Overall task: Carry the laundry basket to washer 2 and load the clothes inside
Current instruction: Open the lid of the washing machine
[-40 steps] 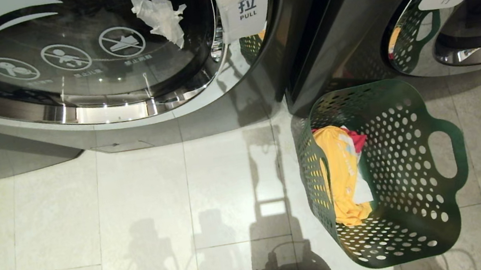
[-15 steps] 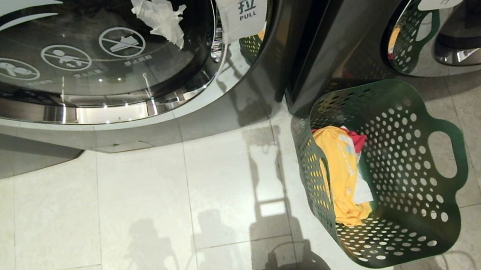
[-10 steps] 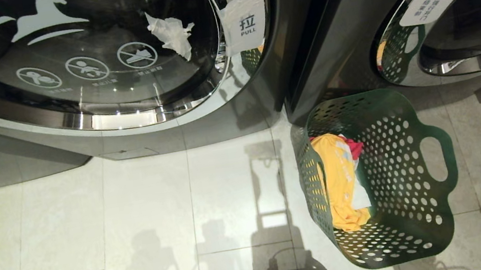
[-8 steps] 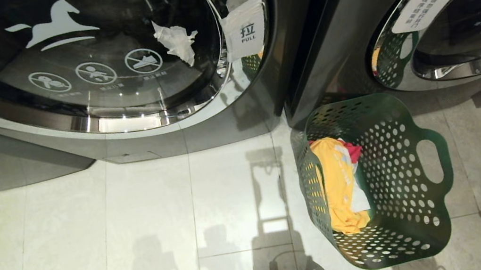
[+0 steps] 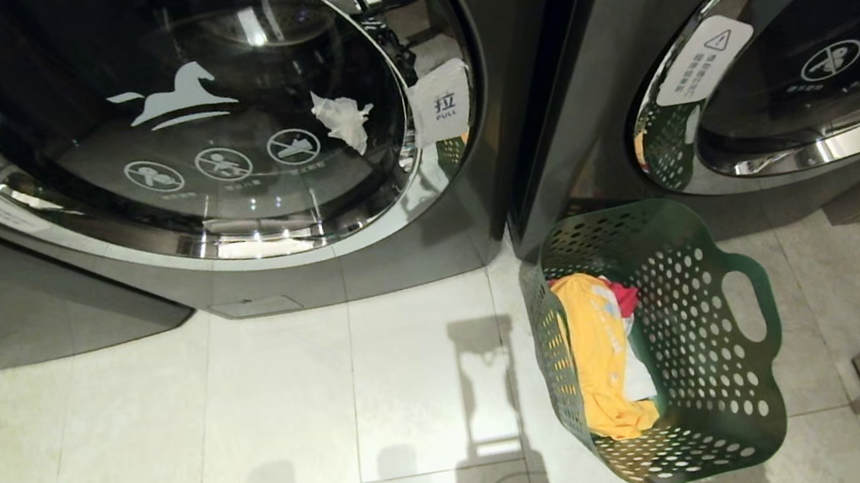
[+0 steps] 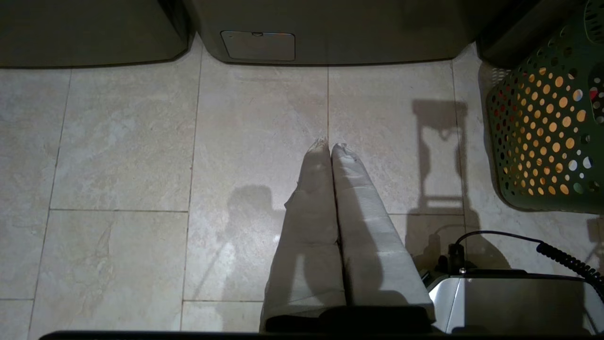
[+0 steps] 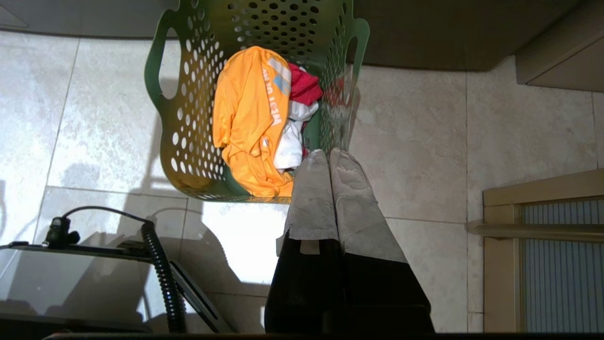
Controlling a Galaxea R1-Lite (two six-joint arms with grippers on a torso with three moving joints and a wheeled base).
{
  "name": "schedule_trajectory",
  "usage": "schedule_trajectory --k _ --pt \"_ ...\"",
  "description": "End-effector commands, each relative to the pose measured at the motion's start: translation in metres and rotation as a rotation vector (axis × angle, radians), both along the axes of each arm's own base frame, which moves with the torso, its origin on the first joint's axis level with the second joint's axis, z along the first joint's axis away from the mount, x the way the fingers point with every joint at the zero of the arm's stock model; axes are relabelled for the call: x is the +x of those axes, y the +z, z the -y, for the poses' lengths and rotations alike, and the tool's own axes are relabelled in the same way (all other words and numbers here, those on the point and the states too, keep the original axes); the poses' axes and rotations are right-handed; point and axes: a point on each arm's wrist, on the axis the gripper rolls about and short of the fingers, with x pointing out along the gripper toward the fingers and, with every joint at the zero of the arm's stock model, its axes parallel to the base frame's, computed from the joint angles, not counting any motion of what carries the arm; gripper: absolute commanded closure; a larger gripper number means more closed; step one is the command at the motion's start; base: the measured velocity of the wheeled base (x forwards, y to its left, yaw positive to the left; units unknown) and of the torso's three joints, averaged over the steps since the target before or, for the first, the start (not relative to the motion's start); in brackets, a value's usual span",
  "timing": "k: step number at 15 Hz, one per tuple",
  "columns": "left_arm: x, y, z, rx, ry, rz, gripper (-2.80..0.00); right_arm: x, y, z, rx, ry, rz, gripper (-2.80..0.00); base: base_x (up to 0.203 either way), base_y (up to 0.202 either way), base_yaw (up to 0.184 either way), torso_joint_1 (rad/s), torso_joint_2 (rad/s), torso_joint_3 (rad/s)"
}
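The laundry basket [image 5: 671, 342] stands on the tiled floor [image 5: 252, 421] at the robot's right, tucked up against the foot of the dark grey machines, just at the seam between the washer [image 5: 210, 138] with the horse logo on its round glass door and the neighbouring washer [image 5: 794, 51] further right. No number label shows on either, so which one is washer 2 cannot be told. The clothes [image 7: 255, 118] lie heaped inside, an orange-yellow garment on top, with red and white beneath.

The right hand [image 7: 329, 153] hangs above the floor with its fingers pressed together, empty, just short of the basket's near rim. The left hand [image 6: 329, 147] is likewise closed on nothing, over bare tile, with the basket off to its side. So the right arm is plainly the nearer (probably the one to reach first). The basket's two oval handles face left and right, across the robot's front.
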Motion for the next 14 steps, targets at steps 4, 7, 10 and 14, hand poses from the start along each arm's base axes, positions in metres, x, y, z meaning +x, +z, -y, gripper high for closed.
schedule_trajectory --k 4,7,10,14 --pt "0.0002 0.0001 0.0000 0.000 0.001 -0.002 0.00 0.0003 -0.0004 0.0000 -0.001 0.002 -0.003 0.00 0.000 0.000 0.000 0.002 0.00 0.201" --pt "0.0002 0.0001 0.0000 -0.002 0.001 -0.002 0.00 0.0003 -0.0004 0.0000 -0.001 0.001 -0.003 0.00 0.000 0.000 0.000 0.004 0.00 0.202" --pt "0.0002 0.0001 0.0000 -0.002 0.001 -0.002 0.00 0.0003 -0.0004 0.0000 -0.001 0.001 -0.003 0.00 0.000 0.000 0.000 -0.001 0.00 0.205" --pt "0.0002 0.0001 0.0000 -0.002 0.001 -0.002 0.00 0.0003 -0.0002 0.0000 -0.001 0.001 -0.002 0.00 0.000 0.000 0.000 0.005 0.00 0.204"
